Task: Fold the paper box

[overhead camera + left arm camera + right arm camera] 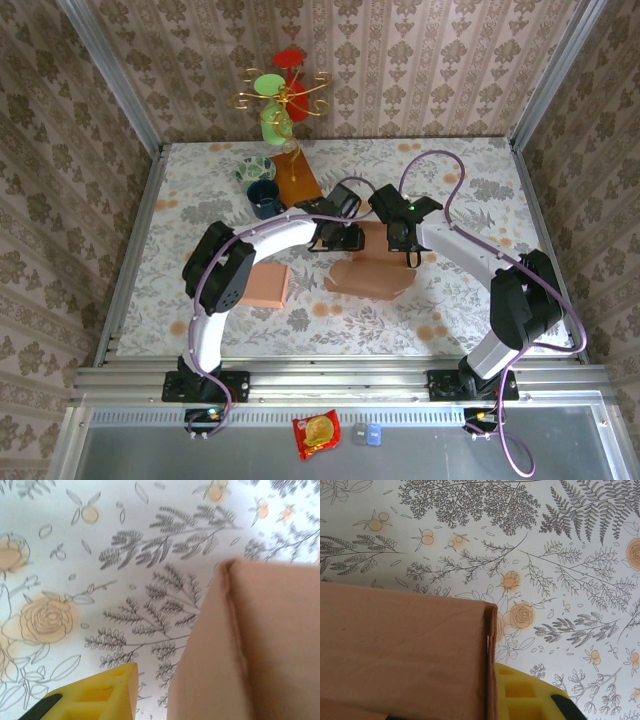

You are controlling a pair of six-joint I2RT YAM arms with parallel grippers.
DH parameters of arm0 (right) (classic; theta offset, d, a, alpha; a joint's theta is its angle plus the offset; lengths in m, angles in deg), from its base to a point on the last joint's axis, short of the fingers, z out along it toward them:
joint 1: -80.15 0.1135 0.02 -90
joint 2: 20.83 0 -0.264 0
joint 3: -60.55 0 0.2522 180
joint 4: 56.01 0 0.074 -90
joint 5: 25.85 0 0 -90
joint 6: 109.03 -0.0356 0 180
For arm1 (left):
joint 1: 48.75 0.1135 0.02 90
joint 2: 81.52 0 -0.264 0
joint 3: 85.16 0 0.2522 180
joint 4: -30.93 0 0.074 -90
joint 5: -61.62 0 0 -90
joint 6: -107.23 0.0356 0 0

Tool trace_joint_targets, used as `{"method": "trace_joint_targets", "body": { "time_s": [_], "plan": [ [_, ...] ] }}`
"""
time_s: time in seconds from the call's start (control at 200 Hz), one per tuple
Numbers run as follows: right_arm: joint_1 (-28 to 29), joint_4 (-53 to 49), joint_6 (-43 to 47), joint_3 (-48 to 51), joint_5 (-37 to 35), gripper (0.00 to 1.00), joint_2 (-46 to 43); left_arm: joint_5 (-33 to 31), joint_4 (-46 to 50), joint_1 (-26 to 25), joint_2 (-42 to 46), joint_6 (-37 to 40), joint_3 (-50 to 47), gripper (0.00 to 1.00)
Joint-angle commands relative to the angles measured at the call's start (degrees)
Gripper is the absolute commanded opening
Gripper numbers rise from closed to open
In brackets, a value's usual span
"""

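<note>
The brown paper box [372, 272] lies partly folded in the middle of the flowered table [450, 180]. My left gripper [338, 240] is at its far left corner. In the left wrist view one yellow finger [95, 696] stands a short gap away from the box's upright wall [250, 645], the other finger is hidden behind that wall, and the jaws are open. My right gripper [408, 248] is at the far right corner. There its yellow finger [530, 695] presses against the doubled edge of the box wall [400, 650], shut on it.
A second, flat brown box [268, 284] lies left of the partly folded one. At the back left stand a dark blue cup [265, 200], a patterned bowl [254, 168], an orange board [297, 178] and a gold stand with green and red cups [283, 95]. A snack packet [316, 434] lies on the front rail.
</note>
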Motion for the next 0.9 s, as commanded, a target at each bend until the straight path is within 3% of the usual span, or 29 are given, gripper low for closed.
{"method": "trace_joint_targets", "body": {
  "time_s": [0.0, 0.11, 0.61, 0.895],
  "plan": [
    [0.2, -2.1, -0.5, -1.4, -0.5, 0.00, 0.6, 1.5, -2.9, 1.0, 2.0, 2.5, 0.2, 0.34],
    [0.2, -2.1, -0.5, -1.6, -0.4, 0.00, 0.9, 3.2, -4.2, 1.3, 1.6, 3.3, 0.6, 0.35],
    [0.1, -1.9, -0.2, -2.0, 0.4, 0.00, 1.7, -2.9, -1.6, 1.7, 1.3, 5.4, 2.7, 0.31],
    [-0.1, -1.7, -0.1, -2.1, 0.7, 0.00, 2.0, -6.4, 0.4, 1.4, 1.1, 4.6, 2.8, 0.14]
  ]
}}
